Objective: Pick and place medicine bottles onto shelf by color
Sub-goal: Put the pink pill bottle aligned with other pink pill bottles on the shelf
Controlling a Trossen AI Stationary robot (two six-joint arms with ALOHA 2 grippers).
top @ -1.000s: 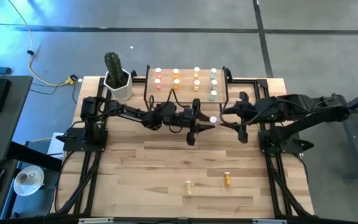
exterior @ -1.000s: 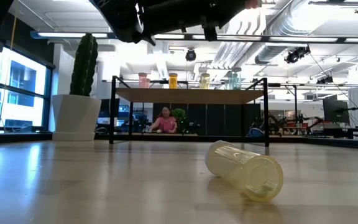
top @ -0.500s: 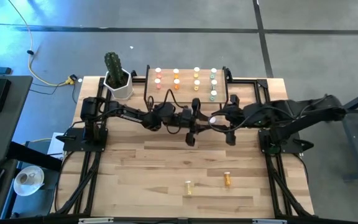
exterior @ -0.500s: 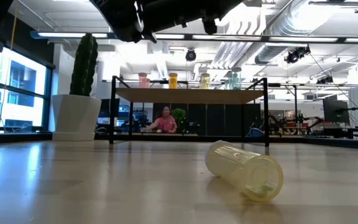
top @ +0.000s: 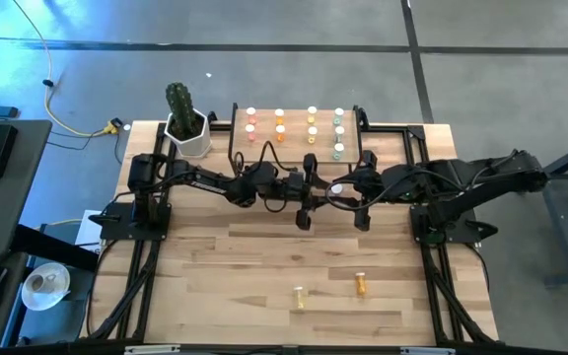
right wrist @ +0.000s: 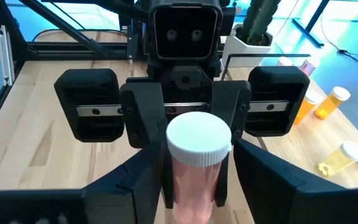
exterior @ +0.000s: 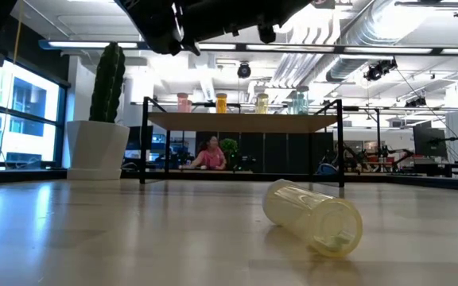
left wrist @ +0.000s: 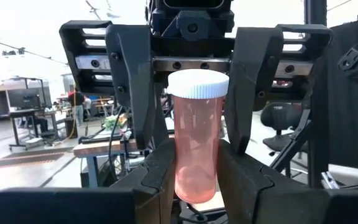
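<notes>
Left wrist view: pink bottle mid-handover

Above the table's middle, just in front of the shelf [top: 298,130], the pink bottle [left wrist: 196,146] stands upright, clamped in the left gripper [left wrist: 194,177]. The right gripper [right wrist: 191,180] faces it, fingers spread on either side of the bottle, not yet clamped. A handover looks under way; next, the right must close before the left releases.

Both arms reach inward and meet nose to nose over the middle of the bench, just in front of the shelf. The left tool [top: 316,193] is clamped on a pink bottle [left wrist: 196,140]. The right tool [top: 355,191] faces it, its fingers [left wrist: 251,74] standing on either side of the bottle's capped end.
</notes>
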